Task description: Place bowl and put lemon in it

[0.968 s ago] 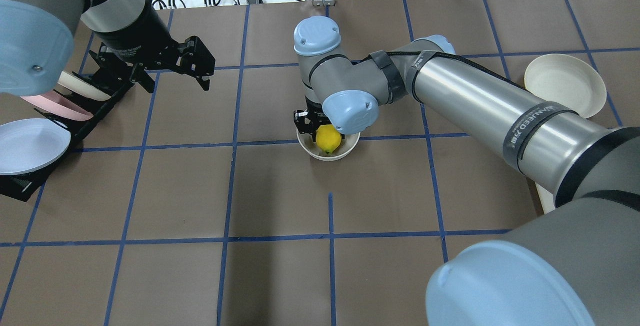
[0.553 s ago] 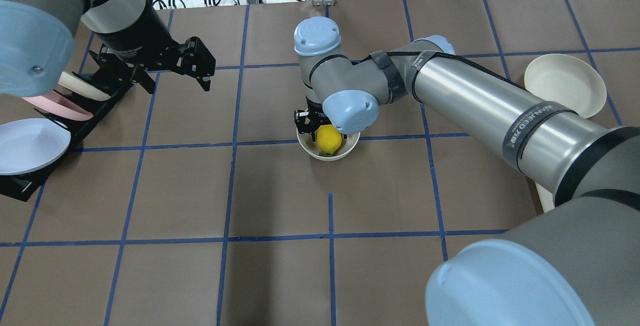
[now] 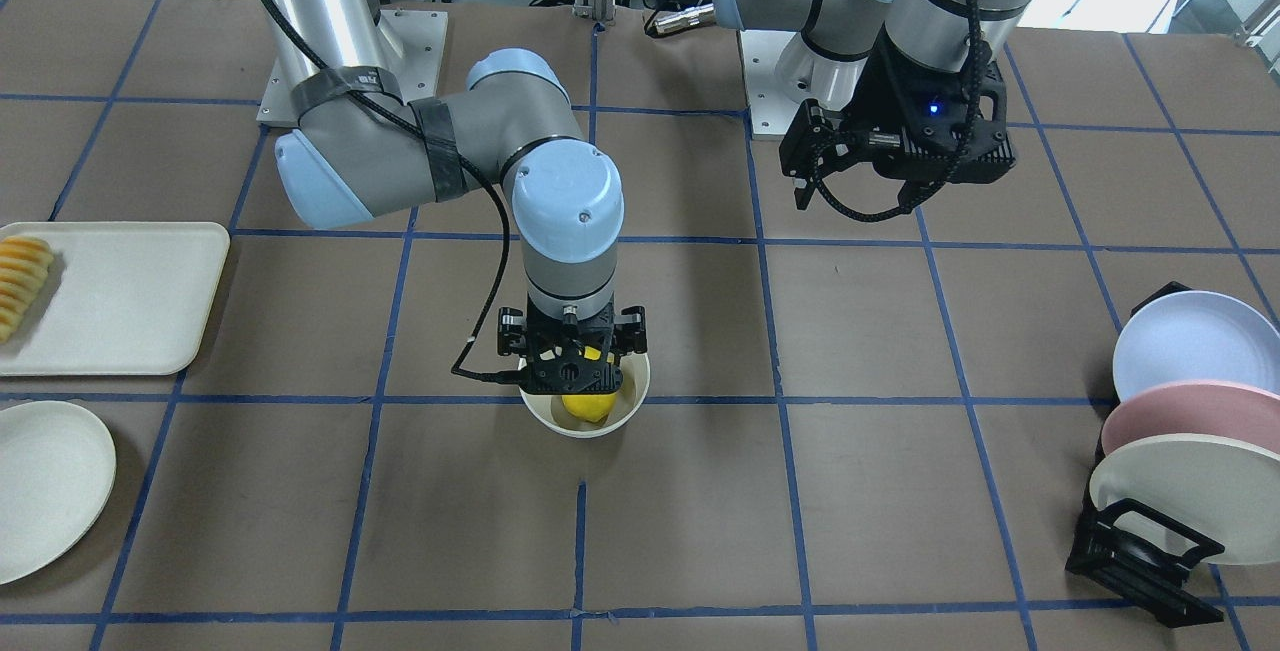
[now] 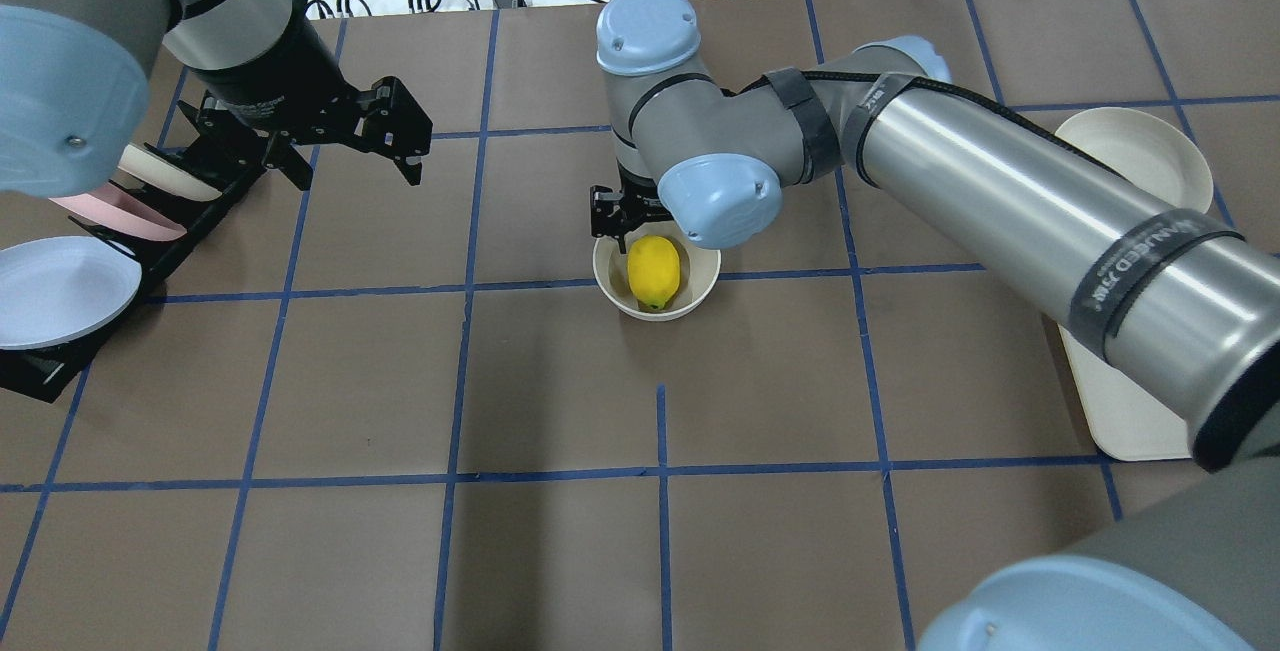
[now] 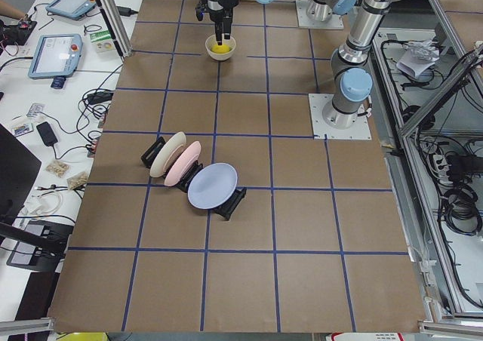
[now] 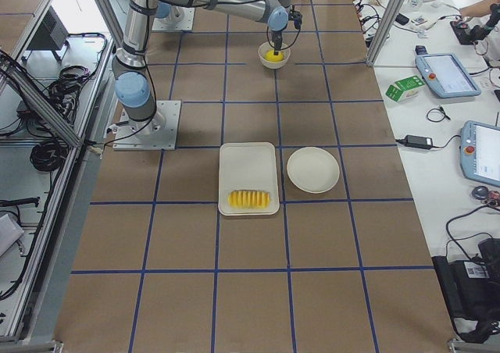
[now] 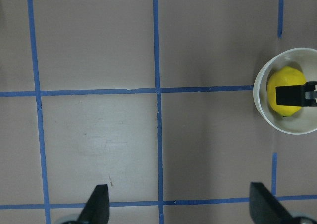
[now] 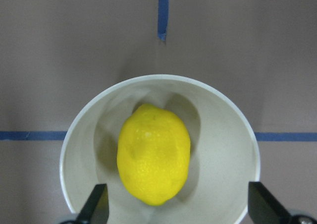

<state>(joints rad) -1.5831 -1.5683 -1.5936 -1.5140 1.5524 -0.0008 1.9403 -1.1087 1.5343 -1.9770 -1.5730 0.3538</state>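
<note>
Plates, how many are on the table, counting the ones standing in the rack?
4. Three stand in the black rack: lavender plate, pink plate, off-white plate. The flat cream plate lies beside the tray. None seems hidden.

Table (image 4: 560, 381): brown surface, gridded in blue tape. Positions as read from the overhead view. Bowl (image 4: 703, 281) stands at centre, over a tape line. Black dish rack (image 4: 40, 371) at 9 o'clock, at the edge. Cream plate (image 4: 1140, 161) just before 3 o'clock. Cream tray (image 4: 1120, 421) just past 3 o'clock.

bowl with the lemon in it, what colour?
Plain glossy cream-white bowl; clearest in the right wrist view.
</note>
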